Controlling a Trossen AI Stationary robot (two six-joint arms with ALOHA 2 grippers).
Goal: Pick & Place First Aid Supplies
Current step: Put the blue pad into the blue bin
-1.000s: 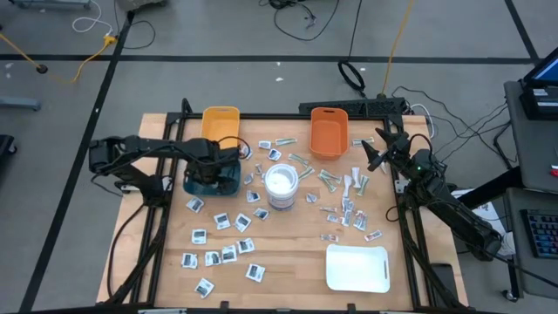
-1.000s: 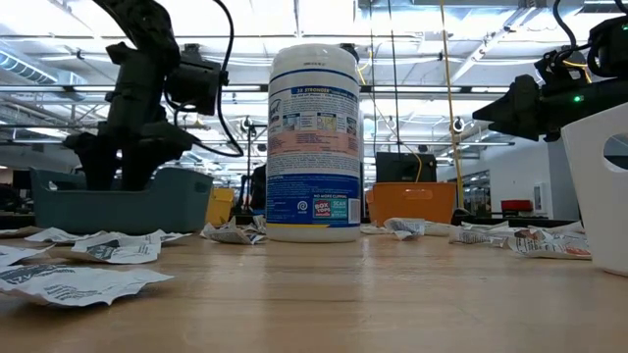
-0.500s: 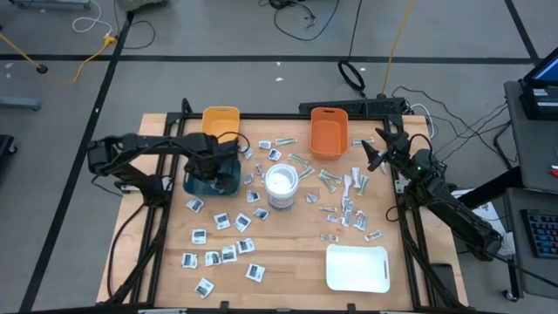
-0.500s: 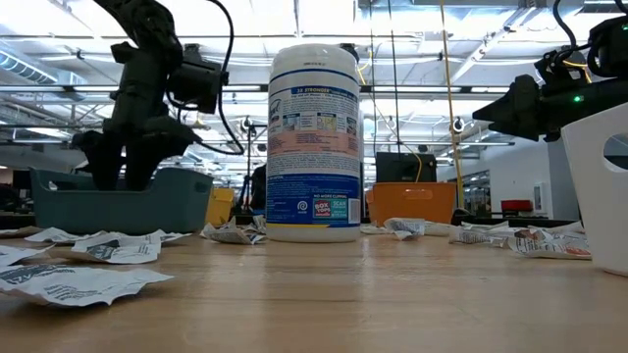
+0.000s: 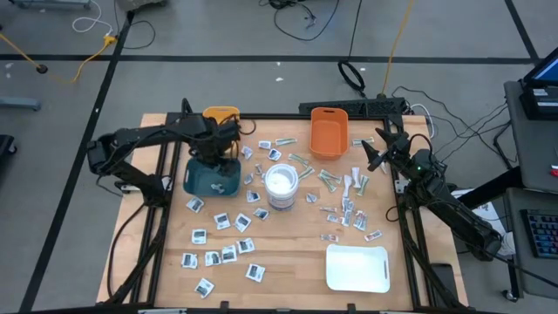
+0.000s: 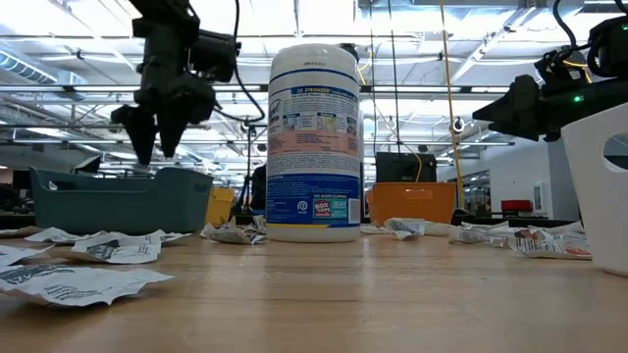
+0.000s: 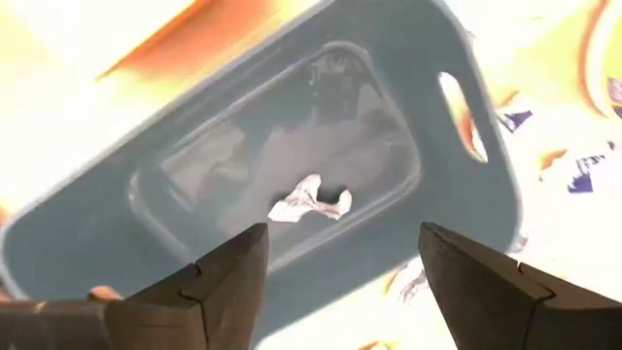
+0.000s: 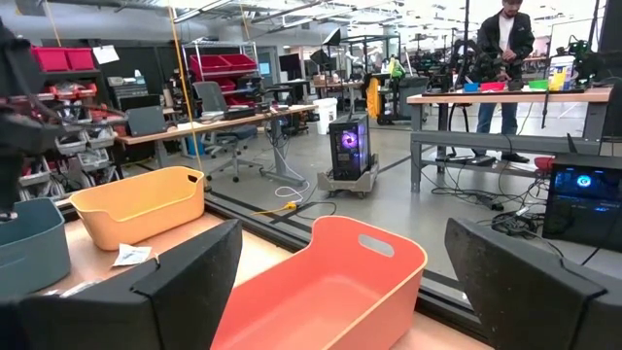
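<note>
L gripper has lifted since a sec ago, out of the teal bin; it now hangs above it, jaws apart, nothing held. Directly below it, a crumpled white packet lies on bin floor. Other packets are scattered on table beyond. R gripper waits far off by orange bin, wide open, empty.

floor: grey, taped lines, cables; room: workbenches, red shelving; ceiling lights
</note>
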